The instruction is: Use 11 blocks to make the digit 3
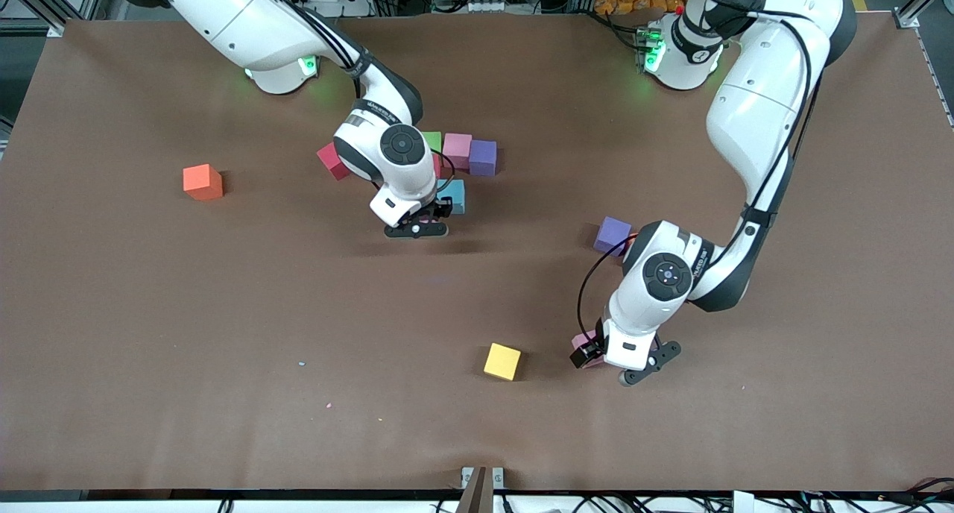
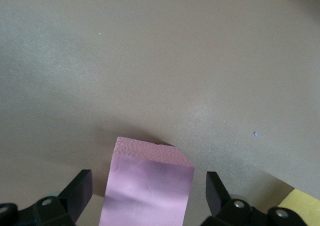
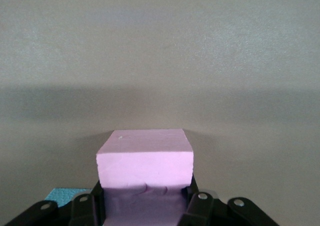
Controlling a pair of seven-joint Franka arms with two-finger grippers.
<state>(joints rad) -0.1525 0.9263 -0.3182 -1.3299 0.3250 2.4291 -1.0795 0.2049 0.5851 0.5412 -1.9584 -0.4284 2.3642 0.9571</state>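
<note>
Right end effector (image 3: 145, 206) grips a pink block (image 3: 145, 158) low over the table (image 1: 298, 312), just beside the light blue block (image 1: 453, 194). Green (image 1: 432, 140), pink (image 1: 457, 150) and purple (image 1: 483, 156) blocks sit in a row there, a red block (image 1: 330, 161) beside them. Left end effector (image 2: 147, 196) stands open astride another pink block (image 2: 147, 191), fingers (image 2: 80, 191) apart from it, near the yellow cube (image 1: 502, 362). A second purple block (image 1: 612, 235) and an orange block (image 1: 203, 182) lie apart.
</note>
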